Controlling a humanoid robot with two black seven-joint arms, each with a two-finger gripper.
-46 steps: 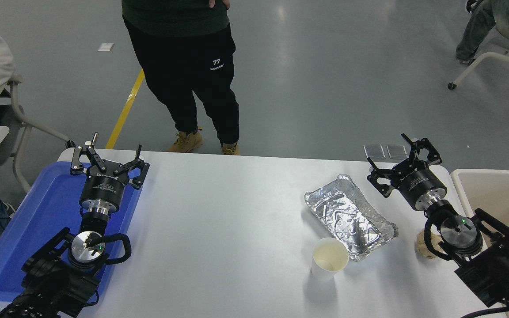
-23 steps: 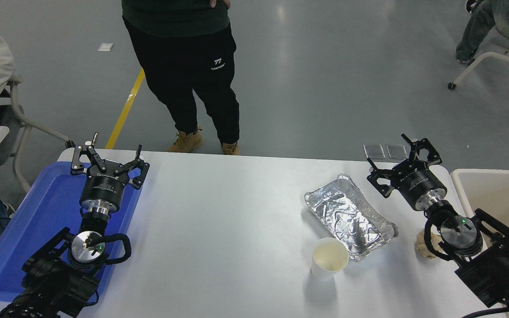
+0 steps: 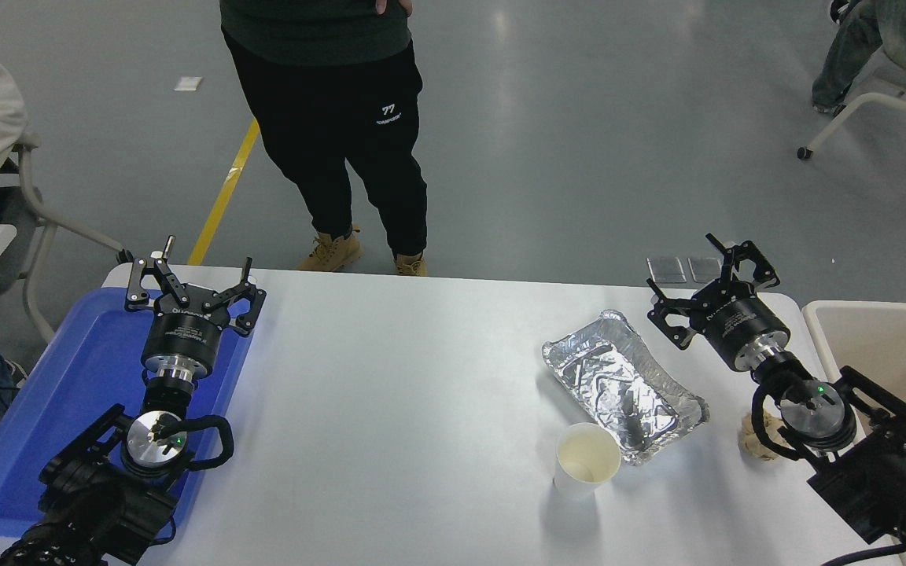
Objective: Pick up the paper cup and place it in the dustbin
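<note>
- The paper cup [image 3: 586,461] stands upright on the white surface [image 3: 406,393], open end up, nothing visible inside. It sits nearer the camera than the right gripper [image 3: 711,284] and to its left, well apart from the jaws.
- Open room: bare surface lies left of the cup and in front of it, toward the near edge. On its far right side the cup is just beside the foil tray [image 3: 624,383]; whether they touch cannot be told.
- The foil tray lies between the cup and the right gripper, just left of the jaws, with nothing seen in it.
- The dustbin [image 3: 816,324] stands at the surface's right edge, right of the right gripper; the beige interior in view holds nothing visible.
- A crumpled paper ball [image 3: 753,437] lies under the right arm's wrist.
- Right gripper: jaws apart, holding nothing, near the far edge.
- Left gripper [image 3: 193,284]: jaws apart, parked over the blue tray [image 3: 83,369].
- Change from the earlier frame: the right gripper has shifted slightly toward the far edge and left; the cup has not moved.
</note>
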